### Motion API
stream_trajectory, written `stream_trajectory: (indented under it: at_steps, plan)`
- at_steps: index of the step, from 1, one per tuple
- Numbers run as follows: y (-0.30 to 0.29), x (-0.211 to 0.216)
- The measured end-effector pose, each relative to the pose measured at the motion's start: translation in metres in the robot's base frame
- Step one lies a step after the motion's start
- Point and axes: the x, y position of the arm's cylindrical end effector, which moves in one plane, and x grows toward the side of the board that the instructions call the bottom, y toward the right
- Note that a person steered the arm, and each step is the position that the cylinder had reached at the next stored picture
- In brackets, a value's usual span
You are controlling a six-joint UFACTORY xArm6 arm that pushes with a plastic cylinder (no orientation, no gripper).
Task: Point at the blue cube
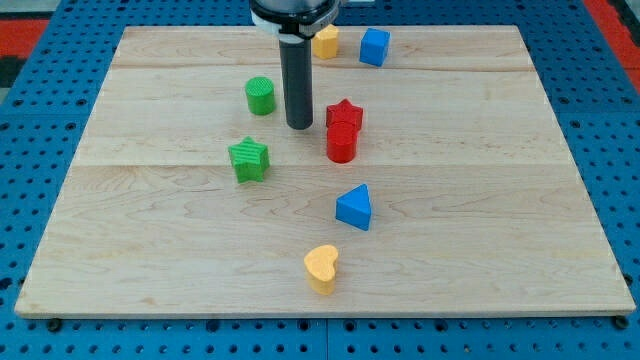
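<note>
The blue cube [374, 46] sits near the view's top, right of centre, on the wooden board [480, 200]. My rod comes down from the view's top, and my tip [299, 126] rests on the board below and left of the blue cube, well apart from it. The tip stands between the green cylinder [260, 95] on its left and the red star [344, 114] on its right, touching neither.
A yellow block [326, 41] sits just left of the blue cube, partly behind the rod. A red cylinder [341, 143] touches the red star from below. A green star [249, 159], a blue triangular block [354, 207] and a yellow heart [322, 266] lie lower down.
</note>
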Motion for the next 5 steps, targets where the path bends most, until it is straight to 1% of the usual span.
stream_trajectory:
  at_steps: [1, 2, 3, 4, 5]
  plan:
    - [0.003, -0.022]
    - [0.017, -0.054]
    - [0.047, -0.072]
    - [0.077, -0.084]
    - [0.07, -0.09]
